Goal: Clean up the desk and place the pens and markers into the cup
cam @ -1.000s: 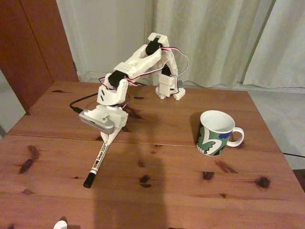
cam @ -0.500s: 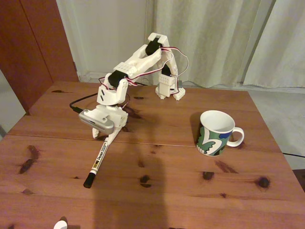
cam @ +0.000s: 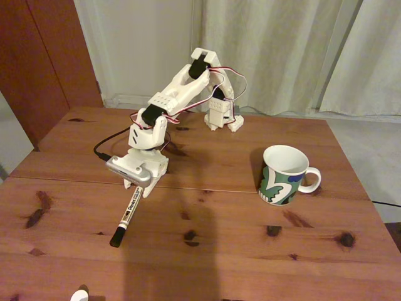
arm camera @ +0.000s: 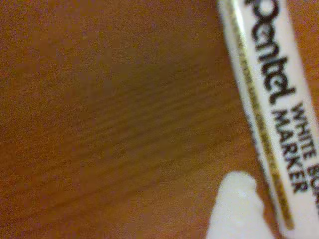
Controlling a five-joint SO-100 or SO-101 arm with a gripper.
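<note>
Down at the left of the fixed view sits the pincer (cam: 141, 188), tip lowered right onto the upper, uncapped end of the marker (cam: 128, 213), and whether its fingers are spread or closed on the barrel, I cannot tell from this angle. That marker lies flat on the surface (cam: 238, 251), slanting down and to the left, white barrel with black lettering, black cap (cam: 116, 237) at the near end. Up close in the wrist view, the marker (arm camera: 271, 99) runs along the right side of the picture, lettering reading "WHITE BOARD MARKER" in part, resting on the reddish wood grain (arm camera: 114, 124), and one white fingertip (arm camera: 237, 209) pokes in from the bottom edge just beside the barrel, touching it or nearly so. Moving right in the fixed view, the white arm (cam: 178, 91) arches up and back to its base (cam: 219, 119) at the far side of the surface, red and black wires looping along it, a black cable (cam: 106, 143) trailing off to the left of the wrist. Further right stands the cup (cam: 283, 175), upright, well apart from the marker, handle pointing right, green and dark-blue pattern on its wall, inside white. Behind everything hang pale curtains (cam: 282, 50).
</note>
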